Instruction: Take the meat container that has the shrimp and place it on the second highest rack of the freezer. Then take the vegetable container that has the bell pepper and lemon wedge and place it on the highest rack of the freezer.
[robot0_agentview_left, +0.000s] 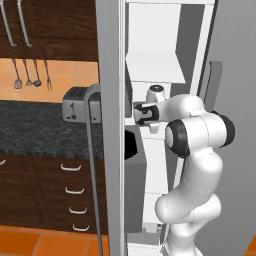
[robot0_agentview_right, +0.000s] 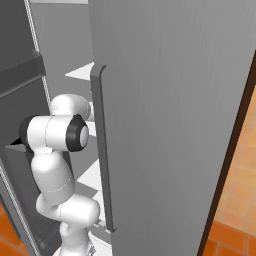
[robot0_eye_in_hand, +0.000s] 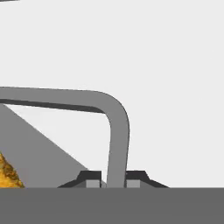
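Reaching into the open freezer (robot0_agentview_left: 165, 45), the white arm (robot0_agentview_left: 192, 165) rises from the lower right of the left base view, folds at a dark-ringed elbow and sends its wrist leftward between the shelves. The room there is narrow: a grey door edge (robot0_agentview_left: 111, 125) stands just left of the hand, a dark bin (robot0_agentview_left: 135, 185) hangs on that door just below it, and a white rack (robot0_agentview_left: 155, 67) juts out flat above the wrist. I cannot tell which rack of the stack this one is, since the top of the interior is cut off. In the right base view the other grey door (robot0_agentview_right: 170, 125) with its long vertical handle (robot0_agentview_right: 102, 150) stands close on the arm's right, so the arm works in a slim slot between the two doors.

In the hand view the pincer (robot0_eye_in_hand: 114, 181) has its two dark fingertips (robot0_eye_in_hand: 92, 179) close together, on either side of a thin grey container rim (robot0_eye_in_hand: 116, 131); it is not yet clamped on that rim. The rim runs in from the left, bends at a rounded corner and drops down between the tips. An orange-yellow mottled piece (robot0_eye_in_hand: 8, 175) shows at the lower left, inside the container; too little of it is visible to say what food it is. Behind lies plain white interior wall.

To the left of the freezer, a dark stone countertop (robot0_agentview_left: 45, 127) carries a toaster (robot0_agentview_left: 80, 105).
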